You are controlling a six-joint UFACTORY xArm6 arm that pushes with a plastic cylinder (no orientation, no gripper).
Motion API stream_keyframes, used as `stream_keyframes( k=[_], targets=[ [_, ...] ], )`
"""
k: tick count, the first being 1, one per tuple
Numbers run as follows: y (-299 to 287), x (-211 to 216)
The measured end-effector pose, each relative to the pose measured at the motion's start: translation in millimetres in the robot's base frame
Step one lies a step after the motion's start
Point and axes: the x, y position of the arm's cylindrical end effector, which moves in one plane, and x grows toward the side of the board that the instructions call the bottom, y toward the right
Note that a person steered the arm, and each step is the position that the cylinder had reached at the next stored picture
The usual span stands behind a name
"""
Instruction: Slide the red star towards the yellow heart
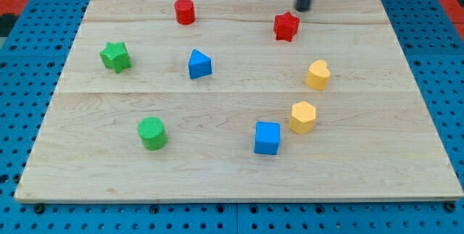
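The red star (pixel 286 26) lies near the view's top, right of centre, on the wooden board (pixel 232 169). The yellow heart (pixel 317 74) lies below it and a little to the right. My tip (pixel 303 9) stands just above and to the right of the red star, close to it but with a small gap showing. The rod rises out of the view's top edge.
A red cylinder (pixel 185 11) is at top centre-left. A green star (pixel 115 56) is at left, a blue triangular block (pixel 199 64) in the middle, a green cylinder (pixel 152 132) at lower left. A yellow hexagon (pixel 302 117) and a blue cube (pixel 267 138) lie below the heart.
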Motion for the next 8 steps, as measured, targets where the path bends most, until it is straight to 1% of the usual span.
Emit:
stream_keyframes(
  k=[1,2,3,4,5,6,7,8],
  targets=[
    [-39,13],
    [1,46],
    [-22,4],
    [-74,-23],
    [-32,44],
    [16,77],
    [2,60],
    [-73,49]
  ],
)
